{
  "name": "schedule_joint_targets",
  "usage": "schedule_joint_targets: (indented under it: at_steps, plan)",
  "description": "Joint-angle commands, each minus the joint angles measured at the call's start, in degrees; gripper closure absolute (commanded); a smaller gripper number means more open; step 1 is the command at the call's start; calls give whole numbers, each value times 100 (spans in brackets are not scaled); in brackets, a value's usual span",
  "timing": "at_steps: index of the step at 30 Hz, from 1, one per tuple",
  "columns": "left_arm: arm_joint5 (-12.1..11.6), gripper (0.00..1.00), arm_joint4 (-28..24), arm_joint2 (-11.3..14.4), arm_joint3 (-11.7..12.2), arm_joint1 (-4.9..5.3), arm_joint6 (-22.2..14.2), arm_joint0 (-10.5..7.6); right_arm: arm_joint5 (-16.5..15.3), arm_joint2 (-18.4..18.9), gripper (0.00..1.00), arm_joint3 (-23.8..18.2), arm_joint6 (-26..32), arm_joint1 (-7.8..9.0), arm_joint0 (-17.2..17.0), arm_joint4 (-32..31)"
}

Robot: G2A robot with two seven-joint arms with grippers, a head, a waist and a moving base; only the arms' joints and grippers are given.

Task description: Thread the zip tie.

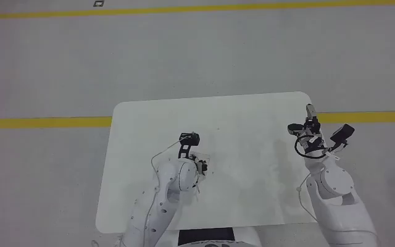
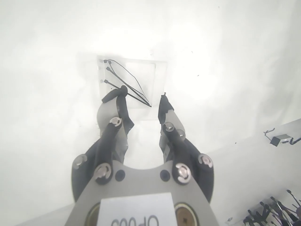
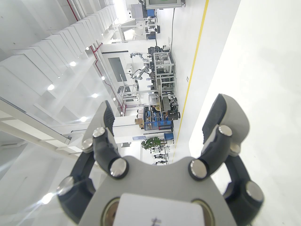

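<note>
Where 4 zip ties [image 2: 117, 77] lie, left jaws gape.

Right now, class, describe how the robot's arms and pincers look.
The left arm and right arm are white and rounded. The left pincer and right pincer have grey fingers, black pads, black links on silver pins, a white label. A black cable loops beside the right wrist.

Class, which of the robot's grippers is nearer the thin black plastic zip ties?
Left. The left gripper hangs right by the thin black plastic zip ties; the right gripper is off by the white table's right edge.
</note>
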Motion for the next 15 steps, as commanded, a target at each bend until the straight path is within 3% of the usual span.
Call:
schedule_joint_targets:
  at_steps: [1,15]
  plan:
    - [0,73,55,2,77,-25,3,-18,0,0,0,0,0,0,0,0]
    - [0,71,464,-35,482,-144,-126,-159,0,0,0,0,0,0,0,0]
